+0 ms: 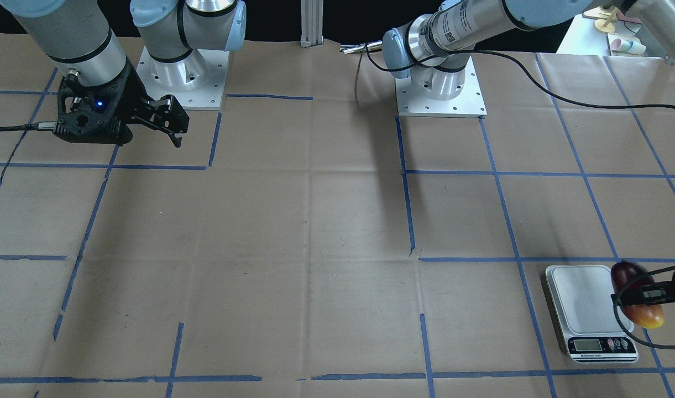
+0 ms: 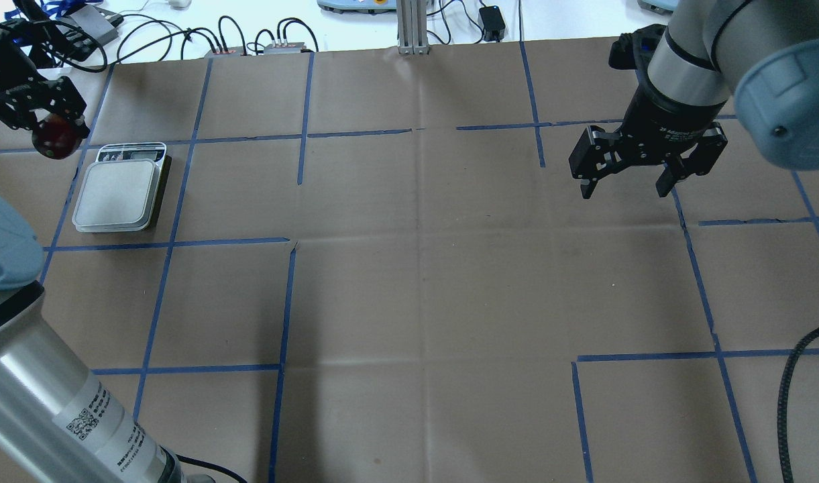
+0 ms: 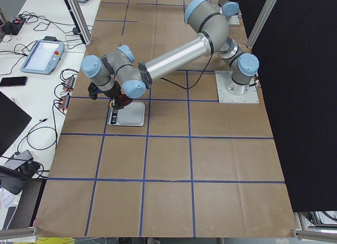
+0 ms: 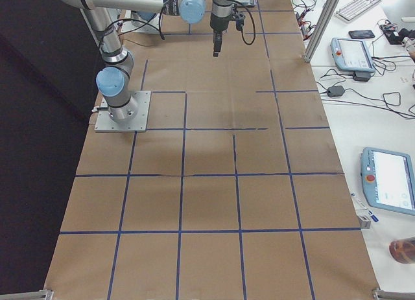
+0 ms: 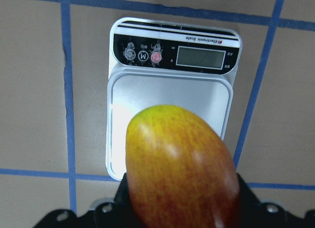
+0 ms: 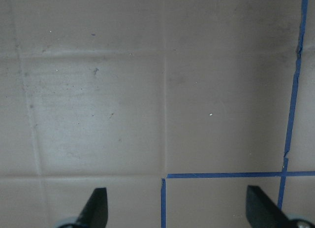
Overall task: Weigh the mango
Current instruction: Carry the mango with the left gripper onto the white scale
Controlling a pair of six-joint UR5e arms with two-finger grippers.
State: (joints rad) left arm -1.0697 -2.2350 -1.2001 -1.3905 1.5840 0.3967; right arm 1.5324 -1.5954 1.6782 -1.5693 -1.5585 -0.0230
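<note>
- Red-to-yellow mango pinched between the fingers of the left gripper, raised just beside the white scale;
- right gripper well apart, fingers spread over the brown-papered surface.

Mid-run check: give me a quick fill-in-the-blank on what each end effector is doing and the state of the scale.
1. The left end effector is shut on the ___.
2. The scale has an ___ platform, with nothing resting on it.
3. The right end effector hangs ___ over the table, holding nothing.
Missing words: mango; empty; open.
</note>
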